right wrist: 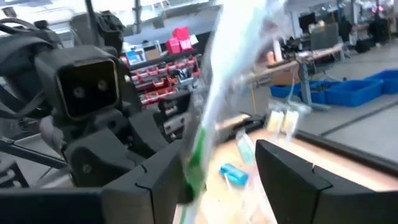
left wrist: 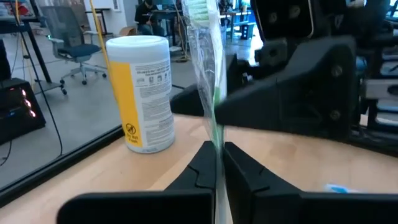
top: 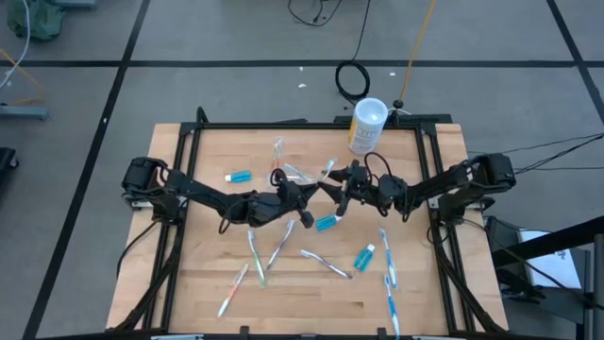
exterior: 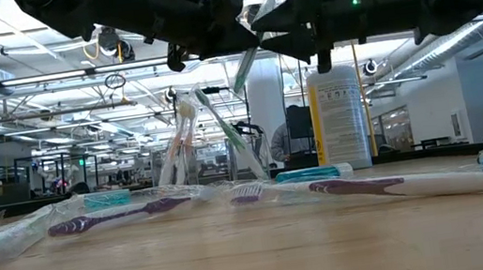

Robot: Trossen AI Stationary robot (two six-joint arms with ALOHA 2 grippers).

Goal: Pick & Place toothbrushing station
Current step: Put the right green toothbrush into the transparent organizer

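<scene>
Only the left wrist view shows the grip plainly: the left gripper (left wrist: 217,163) has its fingers pinched tight on a wrapped green brush (left wrist: 208,68), which stands up between them, bristle head at the top and partly cut off by the frame edge. The right wrist view shows the right gripper (right wrist: 214,174) with fingers part open, the same brush (right wrist: 208,134) slanting up through the gap; whether it touches either finger is hard to tell. From above, both grippers meet over the table's (top: 208,274) middle and the brush's head shows between them. The low view has the brush (exterior: 248,58) hanging tilted, high above the table. The clear holder (exterior: 182,153) stands slightly left of centre with brushes in it; the canister (top: 366,126) stands at the far edge. Other brushes and a teal tube (top: 364,257) lie scattered nearer.
</scene>
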